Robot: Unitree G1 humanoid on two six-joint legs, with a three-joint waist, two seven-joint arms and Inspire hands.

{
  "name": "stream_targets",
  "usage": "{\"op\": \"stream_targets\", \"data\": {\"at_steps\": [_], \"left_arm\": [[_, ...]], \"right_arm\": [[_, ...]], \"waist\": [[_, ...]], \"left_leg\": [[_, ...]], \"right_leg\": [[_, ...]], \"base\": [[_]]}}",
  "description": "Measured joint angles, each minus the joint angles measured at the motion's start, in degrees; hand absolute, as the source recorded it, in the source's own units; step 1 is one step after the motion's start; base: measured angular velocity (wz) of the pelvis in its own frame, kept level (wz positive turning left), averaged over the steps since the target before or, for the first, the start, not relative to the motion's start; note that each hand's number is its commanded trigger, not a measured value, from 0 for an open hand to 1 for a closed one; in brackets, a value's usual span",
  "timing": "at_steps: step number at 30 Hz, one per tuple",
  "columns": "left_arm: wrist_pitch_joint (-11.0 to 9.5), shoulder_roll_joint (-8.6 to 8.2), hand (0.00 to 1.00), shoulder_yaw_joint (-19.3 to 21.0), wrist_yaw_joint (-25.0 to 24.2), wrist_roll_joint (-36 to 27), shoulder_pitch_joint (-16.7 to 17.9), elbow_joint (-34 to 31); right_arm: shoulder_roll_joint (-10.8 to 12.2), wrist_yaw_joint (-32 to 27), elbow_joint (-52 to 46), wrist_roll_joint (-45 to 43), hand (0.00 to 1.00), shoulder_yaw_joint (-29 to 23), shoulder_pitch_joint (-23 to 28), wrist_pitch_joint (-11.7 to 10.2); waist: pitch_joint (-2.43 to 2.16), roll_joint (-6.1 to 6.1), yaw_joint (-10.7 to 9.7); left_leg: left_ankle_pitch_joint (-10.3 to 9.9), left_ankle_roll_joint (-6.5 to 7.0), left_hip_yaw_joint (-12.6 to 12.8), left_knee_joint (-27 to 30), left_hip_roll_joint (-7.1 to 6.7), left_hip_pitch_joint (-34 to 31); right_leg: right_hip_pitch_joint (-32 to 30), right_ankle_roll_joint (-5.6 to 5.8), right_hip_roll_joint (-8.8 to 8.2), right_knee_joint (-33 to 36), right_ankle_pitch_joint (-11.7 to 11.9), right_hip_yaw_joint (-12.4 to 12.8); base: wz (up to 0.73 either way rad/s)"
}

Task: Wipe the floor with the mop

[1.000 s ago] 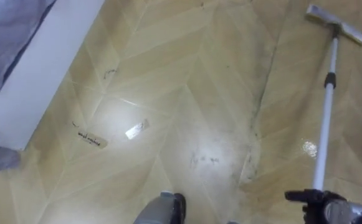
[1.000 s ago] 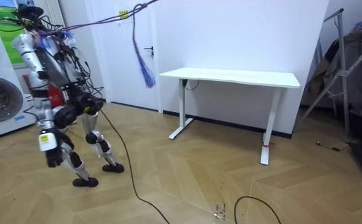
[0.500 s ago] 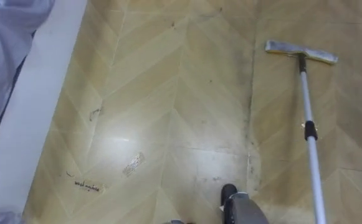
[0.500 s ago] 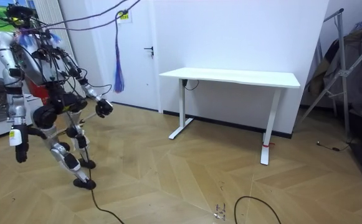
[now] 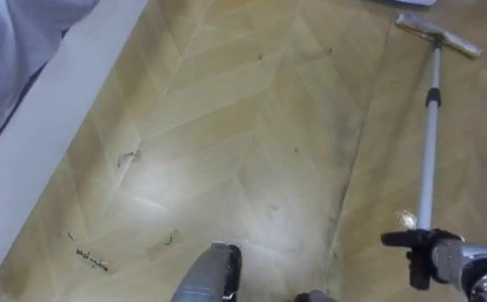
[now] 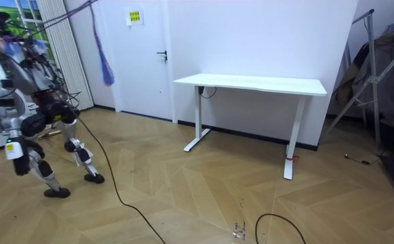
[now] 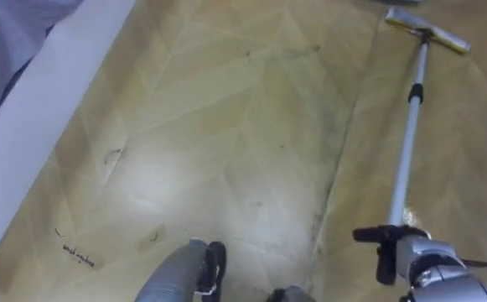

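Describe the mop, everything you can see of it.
The mop has a flat, narrow, pale head lying on the wood floor at the upper right of the eye views. A slim, light, metal-looking pole with a dark collar partway along slants from the head toward the robot. The right hand is curled round the pole's lower end. Nothing else touches the mop.

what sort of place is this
Probably a room in a home, or a test room set up like one: a white desk by the wall, a clothes rack, and a mop on the wooden floor.
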Motion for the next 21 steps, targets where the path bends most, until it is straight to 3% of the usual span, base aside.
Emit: {"op": "stream_targets", "data": {"at_steps": [1, 3, 7, 10, 12, 14, 15, 16, 18, 20, 21], "left_arm": [[-0.1, -0.01, 0.0, 0.0, -0.4, 0.2, -0.5, 0.3], [-0.9, -0.2, 0.0, 0.0, -0.9, 0.8, -2.6, 0.8], [-2.2, -0.86, 0.0, -0.1, -0.8, 2.1, -3.4, 0.6], [-2.2, -1.79, 0.0, -0.4, -0.4, 3.4, -3.4, 1.0], [-1.8, -2.15, 0.0, -0.8, 0.4, 3.7, -3.1, 2.0], [-1.6, -3.09, 0.0, -0.5, 0.7, 4.4, -2.1, 2.8], [-1.5, -3.69, 0.0, -0.3, 0.5, 4.3, -1.5, 3.1], [-1.5, -3.82, 0.0, -0.3, 0.5, 4.2, -1.3, 3.3], [-0.5, -3.89, 0.0, -0.2, 0.5, 3.9, -0.9, 3.5], [-0.2, -3.87, 0.0, -0.1, 0.6, 3.4, -1.1, 3.4], [-0.2, -3.83, 0.0, 0.1, 0.6, 3.2, -1.2, 3.4]], "right_arm": [[-0.2, 0.3, 0.1, 0.0, 1.0, 0.4, 1.0, -0.2], [-0.5, 1.0, 1.1, -0.1, 1.0, 2.0, 5.4, -1.3], [-0.2, 0.1, 3.3, -0.5, 1.0, 3.2, 12.2, -2.4], [1.2, -3.5, 3.3, -1.6, 1.0, 3.1, 16.0, -2.8], [2.9, -5.1, 3.3, -1.8, 1.0, 3.1, 18.0, -2.9], [4.9, -6.1, 3.3, -2.4, 1.0, 2.7, 19.8, -2.9], [5.4, -6.3, 3.1, -3.1, 1.0, 1.9, 19.9, -2.8], [5.6, -6.3, 2.9, -3.4, 1.0, 1.8, 19.8, -2.5], [5.9, -6.2, 2.1, -3.9, 1.0, 1.8, 19.2, -1.3], [5.6, -5.5, 2.2, -4.3, 1.0, 1.8, 15.7, 1.2], [5.5, -5.1, 2.4, -4.3, 1.0, 1.8, 14.6, 1.4]], "waist": [[-0.01, -0.02, 0.0], [-0.03, 1.56, -0.4], [-0.35, 3.97, -2.0], [-0.43, 6.11, -3.5], [-0.43, 5.99, -3.8], [-0.54, 5.47, -3.8], [-1.15, 6.14, -3.3], [-0.84, 5.63, -3.2], [-0.68, 5.34, -3.5], [-0.64, 4.46, -3.2], [-0.48, 4.13, -3.0]], "left_leg": [[-0.6, 0.56, 0.6, 0.0, -0.42, 0.6], [-3.2, 1.96, 1.0, 0.9, -1.61, 2.3], [-5.8, 3.2, -0.7, 1.0, -4.09, 4.2], [-6.2, 3.42, -2.1, -0.1, -4.19, 4.6], [-6.2, 3.26, -2.0, -1.4, -4.18, 6.4], [-6.7, 2.32, -2.3, -3.1, -3.81, 9.3], [-6.9, 1.66, -2.7, -3.9, -2.89, 10.7], [-6.8, 1.41, -3.3, -4.4, -2.94, 11.4], [-6.5, 0.8, -4.3, -5.7, -2.91, 13.6], [-6.4, 0.23, -4.0, -7.0, -2.05, 15.6], [-6.3, 0.02, -3.9, -7.1, -1.89, 15.9]], "right_leg": [[0.0, 0.55, -0.38, 1.0, 0.3, 0.2], [0.0, 2.65, -1.25, 4.3, 2.3, 1.4], [-1.8, 3.34, -1.07, 10.5, 6.3, 4.8], [-6.6, 3.5, 1.01, 8.8, 6.3, 5.2], [-8.2, 3.03, 1.9, 2.5, 6.6, 5.1], [-7.0, 1.11, 2.83, -6.7, 9.9, 3.6], [-5.2, 0.35, 4.02, -8.8, 10.6, 3.2], [-4.2, 0.1, 4.26, -9.5, 10.8, 3.1], [-1.8, -0.38, 4.35, -10.8, 11.1, 2.0], [0.1, -1.07, 4.79, -12.3, 11.3, 2.0], [0.4, -1.24, 4.87, -12.5, 11.4, 2.1]], "base": [[0.05], [0.11], [0.19], [0.15], [0.02], [-0.16], [-0.31], [-0.29], [-0.03], [-0.09], [-0.15]]}}
